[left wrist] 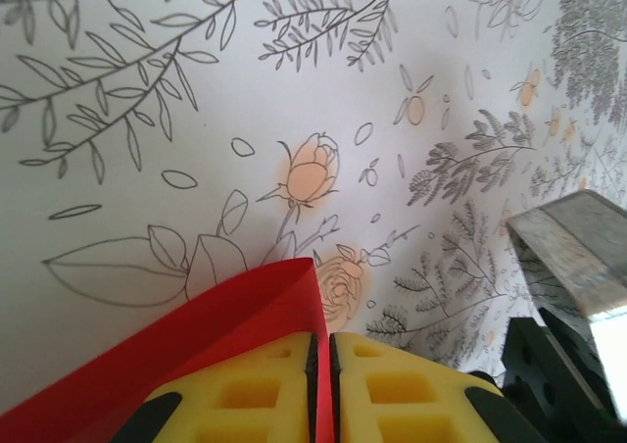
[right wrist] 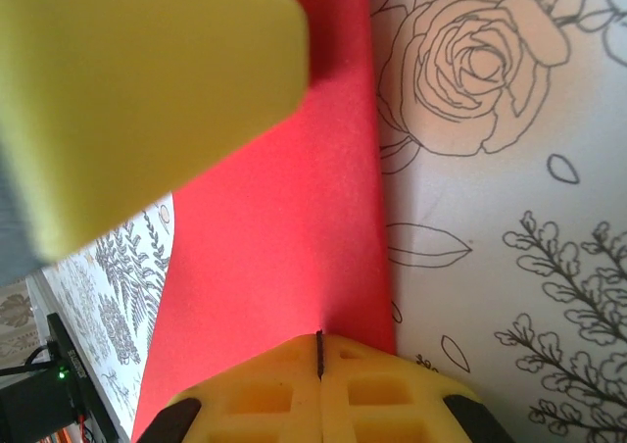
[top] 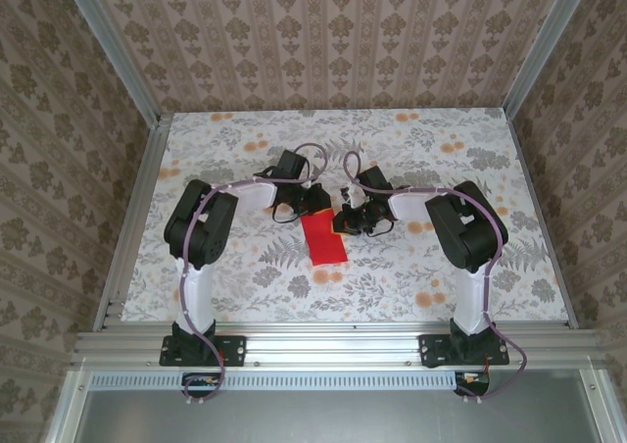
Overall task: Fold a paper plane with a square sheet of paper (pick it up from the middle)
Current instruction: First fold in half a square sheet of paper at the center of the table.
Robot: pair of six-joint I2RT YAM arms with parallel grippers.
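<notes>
Part open around paper [left wrist: 196, 337] edge: left end effector [left wrist: 321, 343]; right end effector [right wrist: 318, 343] closed, touching paper.

paper [top: 325, 239] on table [top: 245, 278], near centre

No text, label or number is readable.

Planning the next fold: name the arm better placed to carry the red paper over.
Left, probably. The left fingers are part open around a raised edge of the red paper, lifted off the table. The right fingers are shut at its flat part.
</notes>
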